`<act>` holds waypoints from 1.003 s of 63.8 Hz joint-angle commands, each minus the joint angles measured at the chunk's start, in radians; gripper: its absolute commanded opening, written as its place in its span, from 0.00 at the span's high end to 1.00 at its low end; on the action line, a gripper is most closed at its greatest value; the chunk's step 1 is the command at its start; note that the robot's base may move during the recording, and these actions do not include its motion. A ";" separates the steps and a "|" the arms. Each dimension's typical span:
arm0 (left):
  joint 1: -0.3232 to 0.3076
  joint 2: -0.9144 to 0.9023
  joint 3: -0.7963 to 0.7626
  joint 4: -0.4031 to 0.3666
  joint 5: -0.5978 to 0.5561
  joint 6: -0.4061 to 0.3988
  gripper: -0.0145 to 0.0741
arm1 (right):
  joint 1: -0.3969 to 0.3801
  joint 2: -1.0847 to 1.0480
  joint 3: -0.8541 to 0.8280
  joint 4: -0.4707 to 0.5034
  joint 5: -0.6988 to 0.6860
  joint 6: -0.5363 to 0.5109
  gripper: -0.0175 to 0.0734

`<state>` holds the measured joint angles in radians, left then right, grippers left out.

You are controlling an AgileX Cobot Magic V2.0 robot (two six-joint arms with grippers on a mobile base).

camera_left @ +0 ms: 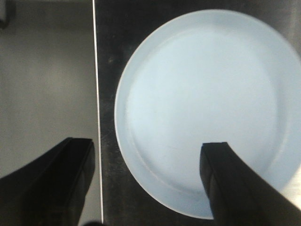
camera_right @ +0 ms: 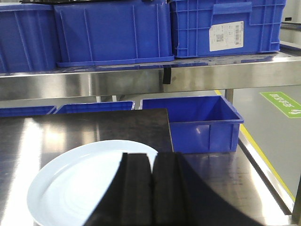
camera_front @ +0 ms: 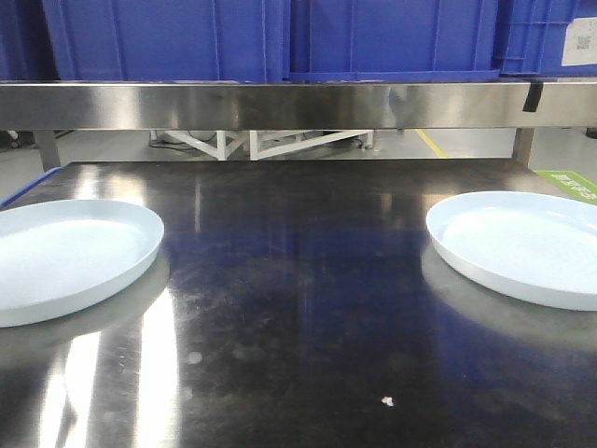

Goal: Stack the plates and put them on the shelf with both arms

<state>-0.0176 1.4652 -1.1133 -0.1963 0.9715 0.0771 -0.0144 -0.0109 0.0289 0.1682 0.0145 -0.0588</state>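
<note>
The plates (camera_front: pixel 65 257) look glossy, tabletop (camera_front: pixel 298 308) scuffed steel, shelf (camera_front: pixel 280 105) brushed steel.

Overhead glare streaks the dark tabletop (camera_front: pixel 298 355); the left wrist view is blurred, its plate (camera_left: pixel 202 103) overexposed.

The dark, scuffed steel bench (camera_front: pixel 298 308) is catching streaks of white glare. Blue plastic crates (camera_front: pixel 168 37) are lining up above its far edge, one wearing a white label (camera_right: pixel 226 35). An open blue bin (camera_right: pixel 193 122) is sitting below them. A yellow line (camera_right: pixel 263 155) is running along the grey floor (camera_right: pixel 254 101) past a green marking (camera_right: pixel 287 104).
</note>
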 commanded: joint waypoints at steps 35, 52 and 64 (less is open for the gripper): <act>-0.002 0.180 -0.034 -0.002 -0.066 0.026 0.24 | -0.007 -0.021 -0.016 -0.003 -0.084 -0.002 0.74; -0.002 0.200 -0.034 -0.011 -0.082 0.026 0.40 | -0.007 -0.021 -0.016 -0.003 -0.084 -0.002 0.74; -0.002 0.223 -0.034 -0.011 -0.074 0.026 0.46 | -0.007 -0.021 -0.016 -0.003 -0.084 -0.002 0.74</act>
<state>-0.0176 1.7136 -1.1173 -0.1901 0.9036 0.1021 -0.0144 -0.0109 0.0289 0.1682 0.0145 -0.0588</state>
